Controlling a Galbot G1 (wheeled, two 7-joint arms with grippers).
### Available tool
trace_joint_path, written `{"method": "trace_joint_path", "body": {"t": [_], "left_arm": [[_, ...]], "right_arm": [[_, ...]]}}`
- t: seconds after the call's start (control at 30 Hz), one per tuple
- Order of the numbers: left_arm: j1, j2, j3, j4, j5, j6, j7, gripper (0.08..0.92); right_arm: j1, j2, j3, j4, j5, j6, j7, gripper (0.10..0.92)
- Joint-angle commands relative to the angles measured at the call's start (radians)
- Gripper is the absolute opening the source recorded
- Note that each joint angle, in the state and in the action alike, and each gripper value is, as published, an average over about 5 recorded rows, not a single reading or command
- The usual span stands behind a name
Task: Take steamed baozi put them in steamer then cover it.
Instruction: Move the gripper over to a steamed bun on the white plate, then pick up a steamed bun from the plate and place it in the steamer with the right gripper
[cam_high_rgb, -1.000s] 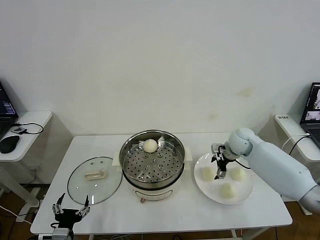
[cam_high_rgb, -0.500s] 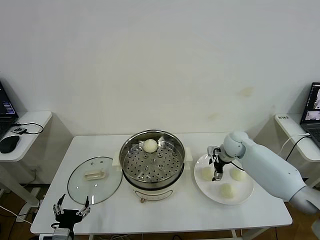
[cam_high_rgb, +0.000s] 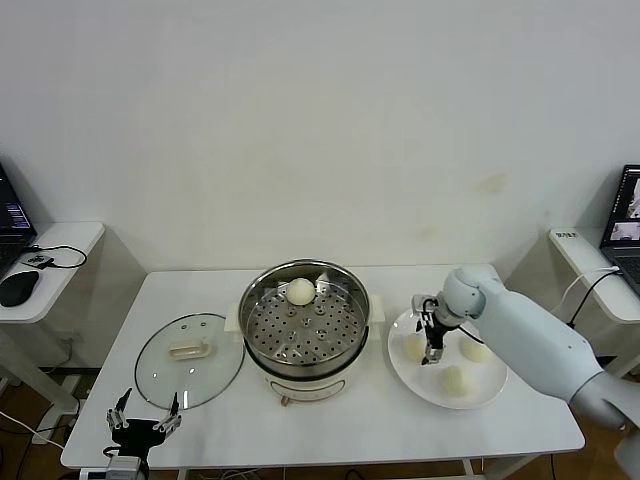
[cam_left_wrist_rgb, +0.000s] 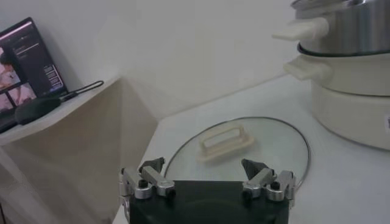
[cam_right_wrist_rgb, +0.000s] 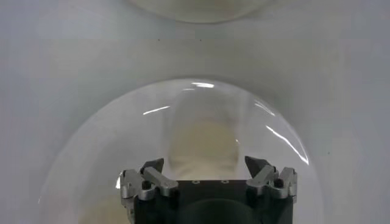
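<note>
We found the steamer (cam_high_rgb: 304, 325) at the centre of the white tabletop (cam_high_rgb: 330, 420), uncovered, with one steamed baozi (cam_high_rgb: 300, 291) sitting on the perforated tray toward its upper edge. The cover (cam_high_rgb: 189, 358) lay flat on the tabletop at centre left of the head frame, just beside the steamer, handle up. At centre right stood a white plate (cam_high_rgb: 425, 385) carrying three more baozi: one at its left side (cam_high_rgb: 412, 347), one at its right side (cam_high_rgb: 475, 349) and one nearest the lower edge (cam_high_rgb: 453, 379). The right gripper (cam_high_rgb: 432, 350) hung over the plate's left part, pointing down just beside the left bun; in the right wrist view its jaws stood apart with a pale bun (cam_right_wrist_rgb: 204, 143) lying on the plate between and beyond the fingertips (cam_right_wrist_rgb: 152, 165), and we could not tell whether they touched it. The left gripper (cam_high_rgb: 142, 419) was parked at the lower left of the head frame, over the tabletop's front left corner, jaws apart and holding nothing.
</note>
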Motion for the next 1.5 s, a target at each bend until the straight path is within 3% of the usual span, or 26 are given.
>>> {"method": "trace_joint_path", "body": {"t": [0.03, 0.3, 0.6, 0.9, 1.1, 1.5], "left_arm": [[0.002, -0.002, 0.004, 0.001, 0.0, -0.001, -0.002, 0.823], [0.005, -0.005, 0.006, 0.001, 0.0, -0.003, -0.005, 0.823], [0.008, -0.009, 0.001, -0.014, 0.0, -0.001, -0.004, 0.823], [0.011, -0.004, 0.006, -0.028, 0.008, 0.001, -0.002, 0.823], [0.007, -0.001, 0.006, -0.047, 0.007, 0.003, -0.002, 0.823], [0.016, -0.006, -0.003, -0.089, 0.004, 0.005, 0.002, 0.823]], "right_arm": [[0.002, 0.005, -0.001, -0.009, 0.008, -0.001, 0.0, 0.789], [0.01, -0.006, 0.003, -0.007, 0.012, 0.0, -0.001, 0.613], [0.097, -0.08, -0.005, 0.092, 0.079, -0.029, -0.027, 0.594], [0.471, -0.176, -0.245, 0.295, 0.366, -0.134, -0.092, 0.595], [0.734, -0.074, -0.421, 0.272, 0.542, -0.175, -0.121, 0.596], [0.795, 0.301, -0.483, 0.091, 0.607, -0.205, -0.126, 0.594]]}}
